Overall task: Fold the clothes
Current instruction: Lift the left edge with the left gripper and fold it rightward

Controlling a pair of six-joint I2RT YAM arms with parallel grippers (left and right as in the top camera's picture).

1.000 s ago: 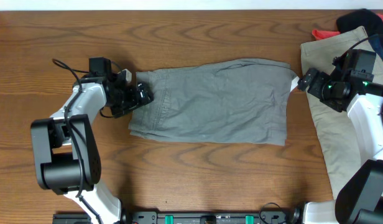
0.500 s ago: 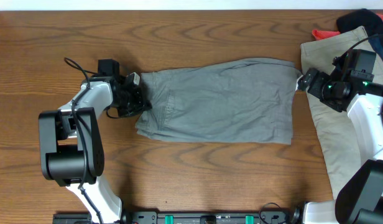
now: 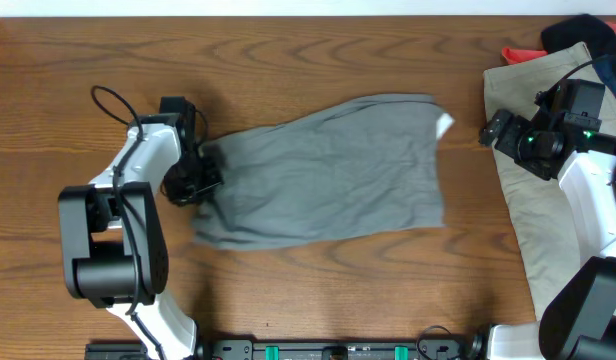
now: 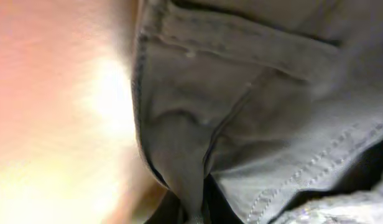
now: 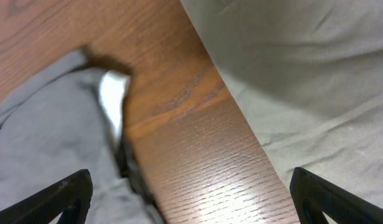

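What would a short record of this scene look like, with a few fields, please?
table: brown wood
grey shorts: folded in half mid-table, slightly skewed
left gripper: clamped on the shorts' left edge
right gripper: open, clear of the shorts, above bare wood
tan shorts: at the right edge, under the right arm
red piece: far right corner
dark piece: beside the red one

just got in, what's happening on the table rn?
The left gripper is pinching one end of the grey-green cotton shorts, which lie folded in half but skewed on the wooden table. The right gripper is open, just off the shorts' other end, beside the larger tan shorts. One fold made so far.
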